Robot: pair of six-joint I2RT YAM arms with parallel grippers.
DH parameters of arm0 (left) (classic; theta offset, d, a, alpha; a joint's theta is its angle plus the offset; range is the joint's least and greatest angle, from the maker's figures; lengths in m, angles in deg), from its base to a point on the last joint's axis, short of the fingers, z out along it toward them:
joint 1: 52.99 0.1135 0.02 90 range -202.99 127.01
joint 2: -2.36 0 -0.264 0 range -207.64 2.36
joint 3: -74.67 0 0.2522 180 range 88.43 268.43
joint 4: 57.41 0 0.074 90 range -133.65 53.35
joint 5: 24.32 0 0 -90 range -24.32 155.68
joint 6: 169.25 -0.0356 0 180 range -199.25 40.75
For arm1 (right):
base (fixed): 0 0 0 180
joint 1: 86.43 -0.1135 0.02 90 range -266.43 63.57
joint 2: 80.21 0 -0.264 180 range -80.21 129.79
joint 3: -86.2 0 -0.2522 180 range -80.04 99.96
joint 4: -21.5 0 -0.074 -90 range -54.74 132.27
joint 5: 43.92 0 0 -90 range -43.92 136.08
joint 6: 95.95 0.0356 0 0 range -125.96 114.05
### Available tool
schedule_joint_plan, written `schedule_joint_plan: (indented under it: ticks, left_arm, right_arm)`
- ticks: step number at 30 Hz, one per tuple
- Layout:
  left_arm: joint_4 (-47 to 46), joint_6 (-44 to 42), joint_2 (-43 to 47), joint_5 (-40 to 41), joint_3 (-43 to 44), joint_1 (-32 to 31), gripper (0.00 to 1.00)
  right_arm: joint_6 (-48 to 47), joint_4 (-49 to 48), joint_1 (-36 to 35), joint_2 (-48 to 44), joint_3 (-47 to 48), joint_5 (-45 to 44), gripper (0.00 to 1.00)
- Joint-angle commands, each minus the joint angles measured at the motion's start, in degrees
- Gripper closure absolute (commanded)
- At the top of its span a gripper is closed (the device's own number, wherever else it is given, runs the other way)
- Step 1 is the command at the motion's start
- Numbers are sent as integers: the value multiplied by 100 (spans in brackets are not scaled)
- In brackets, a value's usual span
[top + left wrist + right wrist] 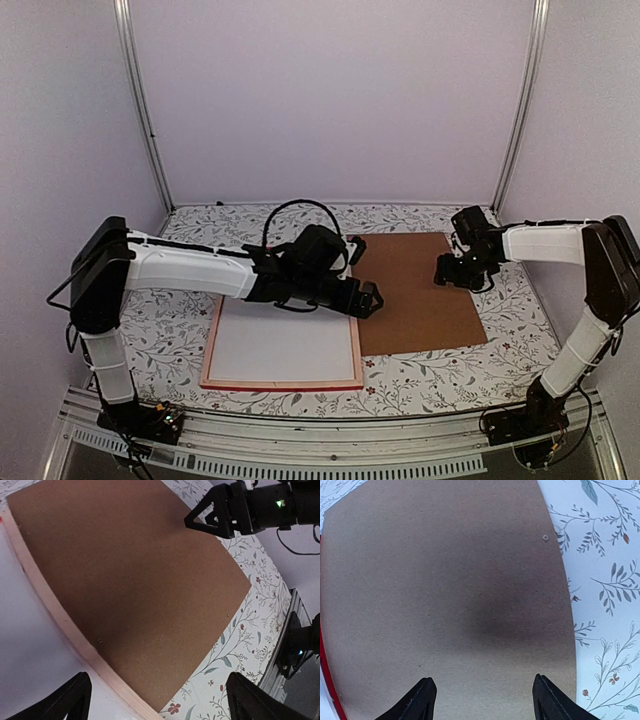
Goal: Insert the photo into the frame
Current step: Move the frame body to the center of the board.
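Top external view: the floral table [440,385] shows a strip of cloth right of the board and along the near edge; the frame [285,384] lies back-up, near centre; a white sheet [285,345] fills it, and I cannot tell whether it is the photo; the brown backing board [420,300] lies against its right rail; the left gripper [157,700] hangs wide open over that seam; the right gripper [482,700] hangs open, empty, above the board.

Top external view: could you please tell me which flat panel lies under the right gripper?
The plain brown board, right of the white panel in its pale-railed frame.
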State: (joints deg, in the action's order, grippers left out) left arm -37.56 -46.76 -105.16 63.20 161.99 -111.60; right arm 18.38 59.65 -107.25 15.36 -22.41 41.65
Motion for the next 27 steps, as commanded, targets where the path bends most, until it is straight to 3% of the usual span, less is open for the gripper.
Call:
schedule_joint_plan:
  ticks: [1, 12, 19, 27]
  left_arm:
    - [217, -303, -802, -170, 893, -301, 4]
    - [999, -557, -2314, -228, 2344, -476, 4]
    - [1258, -510, -2250, 442, 2215, -410, 4]
    - [954, -344, -1727, 712, 1446, -212, 4]
  right_arm:
    - [-107, -9, 229, -282, -261, -202, 29]
    - [-226, -31, 909, -664, -581, -181, 23]
    - [-263, -82, 948, -720, -665, -92, 23]
    - [-263, -169, 959, -650, -702, -17, 23]
